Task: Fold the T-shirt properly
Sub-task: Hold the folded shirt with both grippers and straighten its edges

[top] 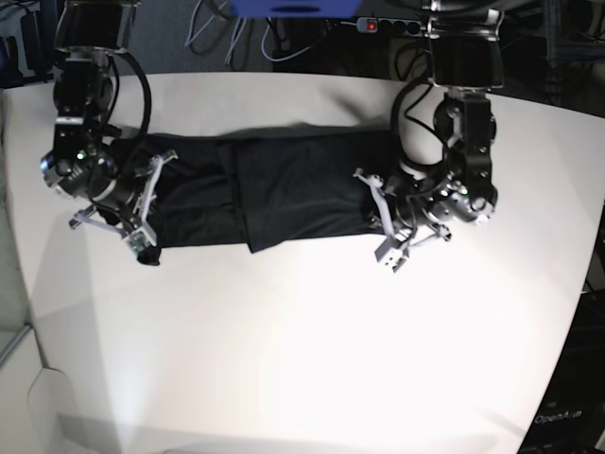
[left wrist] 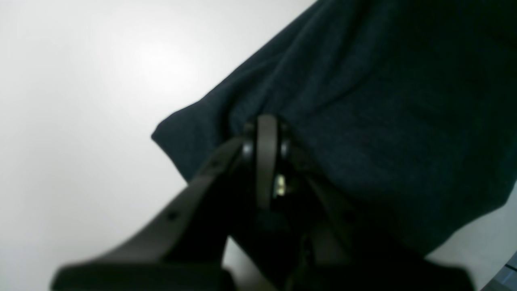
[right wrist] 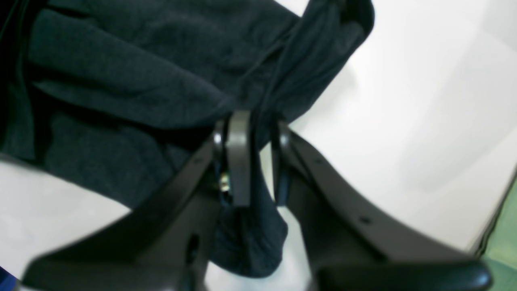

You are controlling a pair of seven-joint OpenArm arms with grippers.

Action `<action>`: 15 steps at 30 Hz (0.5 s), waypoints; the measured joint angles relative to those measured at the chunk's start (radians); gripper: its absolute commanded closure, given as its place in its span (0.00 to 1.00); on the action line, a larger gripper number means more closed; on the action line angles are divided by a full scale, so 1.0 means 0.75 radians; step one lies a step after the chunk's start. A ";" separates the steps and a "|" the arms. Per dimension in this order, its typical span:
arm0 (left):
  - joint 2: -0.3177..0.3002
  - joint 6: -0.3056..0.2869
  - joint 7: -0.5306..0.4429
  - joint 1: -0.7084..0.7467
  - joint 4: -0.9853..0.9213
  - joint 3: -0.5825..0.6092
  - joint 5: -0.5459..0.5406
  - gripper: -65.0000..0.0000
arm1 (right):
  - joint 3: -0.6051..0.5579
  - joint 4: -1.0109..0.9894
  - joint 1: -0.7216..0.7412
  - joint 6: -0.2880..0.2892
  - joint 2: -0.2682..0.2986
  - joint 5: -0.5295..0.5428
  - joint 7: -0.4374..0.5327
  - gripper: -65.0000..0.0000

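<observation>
Table (top: 302, 359) white and rounded, filling most of the base view, bare and brightly lit across its near half. Across the far half, T-shirt (top: 274, 189) — black, stretched in a long band from side to side, already doubled over itself, with one folded layer lying over the middle and a loose edge hanging toward the near side. At that view's right end, left gripper (top: 378, 225) pressed fully together at the hem, fingers (left wrist: 266, 137) meeting on the cloth edge in the left wrist view, dark knit bunched just beyond them over the pale tabletop. At the opposite end, right gripper (right wrist: 250, 133) narrowly parted at a thick fold of the same fabric — a tongue of cloth hanging down between its fingers (right wrist: 238, 137), the rest gathered in soft creases above. Behind the table, cables (top: 217, 28) and a power strip (top: 383, 26), small and dim.
</observation>
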 measured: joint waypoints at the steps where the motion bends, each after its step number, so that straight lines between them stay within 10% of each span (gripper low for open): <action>1: 0.000 0.001 0.000 0.001 0.000 0.000 0.000 1.00 | 0.000 0.000 -0.002 0.000 0.000 0.001 0.000 0.87; 15: 0.000 0.000 0.000 0.002 -0.001 0.000 0.000 1.00 | -0.001 -0.059 -0.005 0.000 0.000 0.000 0.006 0.93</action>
